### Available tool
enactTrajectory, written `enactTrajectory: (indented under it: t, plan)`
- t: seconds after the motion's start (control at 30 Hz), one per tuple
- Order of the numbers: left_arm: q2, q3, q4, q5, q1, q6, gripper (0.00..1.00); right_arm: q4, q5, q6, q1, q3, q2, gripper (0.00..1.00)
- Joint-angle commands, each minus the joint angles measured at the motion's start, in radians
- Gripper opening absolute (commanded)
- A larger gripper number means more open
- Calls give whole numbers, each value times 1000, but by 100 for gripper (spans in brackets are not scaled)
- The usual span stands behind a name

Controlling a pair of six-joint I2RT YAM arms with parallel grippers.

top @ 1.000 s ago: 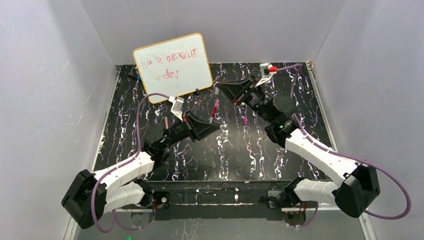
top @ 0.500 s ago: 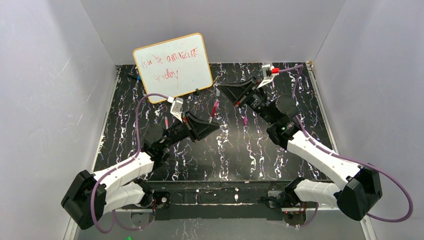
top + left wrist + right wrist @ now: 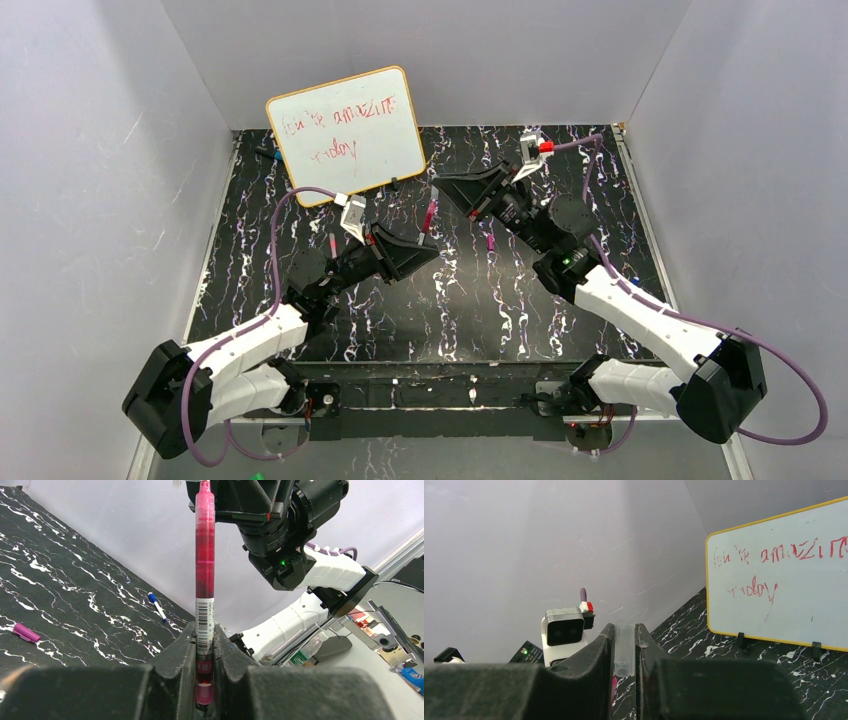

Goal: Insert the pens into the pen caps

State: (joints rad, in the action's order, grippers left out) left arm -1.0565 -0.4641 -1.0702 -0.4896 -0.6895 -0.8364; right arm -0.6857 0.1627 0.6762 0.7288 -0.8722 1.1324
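My left gripper [image 3: 430, 250] [image 3: 204, 630] is shut on the lower end of a pink-red pen [image 3: 430, 216] [image 3: 204, 555], which stands up out of the jaws. The pen's tip reaches the fingertips of my right gripper [image 3: 440, 184] [image 3: 625, 630]. That gripper is shut on a small clear-looking pen cap [image 3: 624, 649], and its open end faces the pen. A loose magenta cap [image 3: 490, 241] [image 3: 26, 632] lies on the black mat. A second thin pink pen [image 3: 331, 243] lies just behind my left arm's wrist.
A whiteboard [image 3: 348, 134] with red writing stands at the back left, also in the right wrist view [image 3: 779, 580]. A blue-tipped marker [image 3: 157, 606] lies on the marbled black mat [image 3: 470, 310]. Grey walls enclose the mat on three sides.
My right gripper has shifted slightly left and down with the cap, closer to the pen's tip. My left arm and the pen have barely moved.
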Motion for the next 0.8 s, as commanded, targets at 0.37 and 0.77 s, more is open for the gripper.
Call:
enactTrajectory:
  t: [0.37,0.77]
  plan:
    - [12,10,-39,-3,-4,17,0,-29,-20,-41,7,-40,-37,24]
    - [10,9,-39,-18,-4,13,0,-50,-4,-28,7,-66,-28,24]
